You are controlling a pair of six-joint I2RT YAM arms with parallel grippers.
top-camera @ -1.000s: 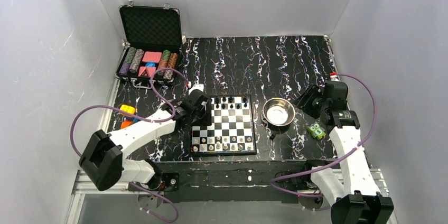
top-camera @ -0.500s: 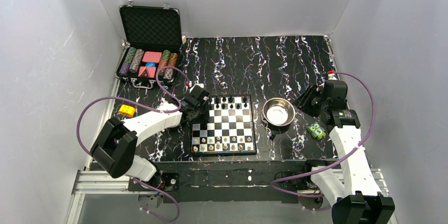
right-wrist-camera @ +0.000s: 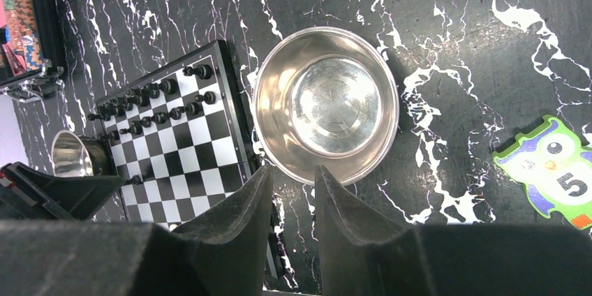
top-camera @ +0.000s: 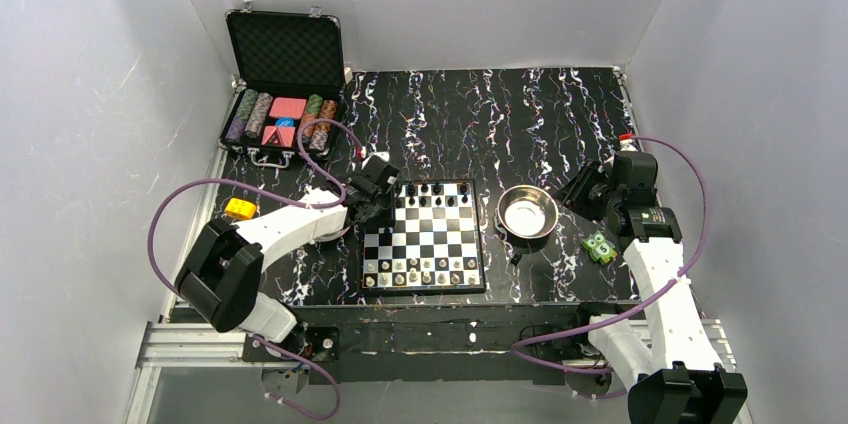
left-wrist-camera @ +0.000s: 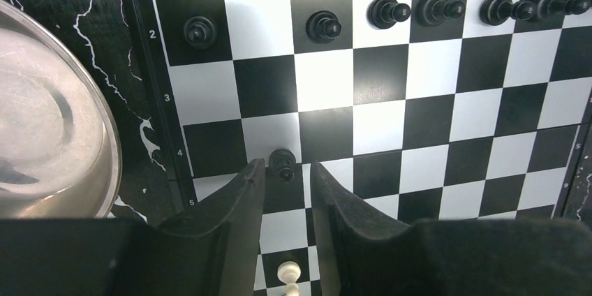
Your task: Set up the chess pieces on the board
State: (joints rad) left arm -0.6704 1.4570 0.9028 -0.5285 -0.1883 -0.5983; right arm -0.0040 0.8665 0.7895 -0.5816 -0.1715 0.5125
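**Stray Pawn Waiting at My Fingertips**

I am hovering my left claw [left-wrist-camera: 286, 166] over the black-and-white checked chessboard [left-wrist-camera: 429, 65], jaws parted a little and gripping nothing, with a pale silvery-white chess piece [left-wrist-camera: 288, 271] showing below the gap. At the tips, a small black pawn [left-wrist-camera: 283, 162] is standing mid-board, apart from the other black pieces [left-wrist-camera: 387, 11] farther off. I am judging it light, hard, slick and easily toppled, best pinched at the neck. My right claw [right-wrist-camera: 290, 170] is hanging part-open and empty above a round steel bowl [right-wrist-camera: 363, 149].
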